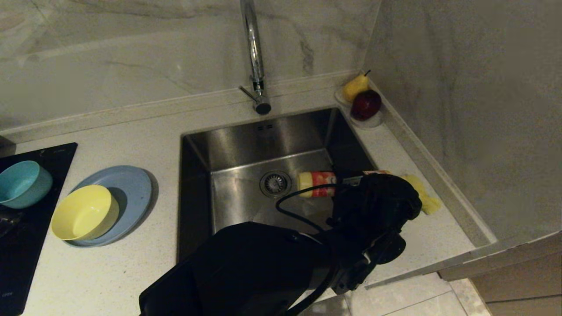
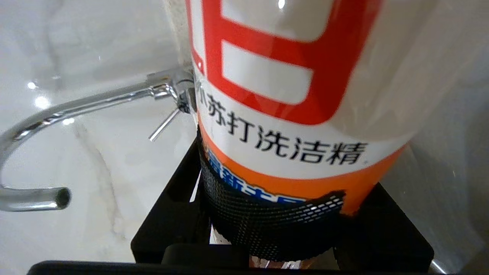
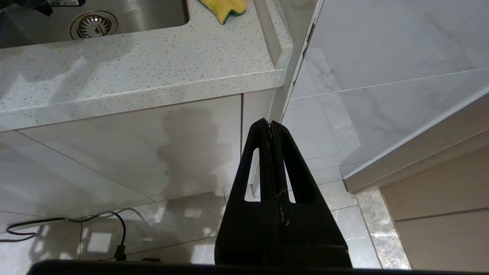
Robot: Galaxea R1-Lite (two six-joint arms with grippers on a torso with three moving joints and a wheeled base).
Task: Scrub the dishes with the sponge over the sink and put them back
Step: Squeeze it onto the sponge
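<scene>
My left gripper [image 1: 351, 181] reaches across to the right side of the sink [image 1: 237, 145] and is shut on a white-and-orange detergent bottle [image 1: 317, 184], held lying level over the basin. In the left wrist view the bottle [image 2: 305, 95] fills the space between the black fingers [image 2: 175, 198]. The yellow sponge [image 1: 425, 196] lies on the counter just right of the sink, behind my wrist. The pale yellow bowl [image 1: 83, 213] sits on the light-blue plate [image 1: 131, 184], and the teal bowl [image 1: 22, 183] stands further left. My right gripper [image 3: 270, 124] hangs shut below the counter edge.
The chrome tap [image 1: 253, 52] rises behind the sink, above the drain strainer [image 1: 275, 183]. A pear [image 1: 354, 86] and a red apple [image 1: 365, 104] rest on a small dish in the back right corner. A black cooktop [image 1: 26, 254] lies at the left. A wall closes the right side.
</scene>
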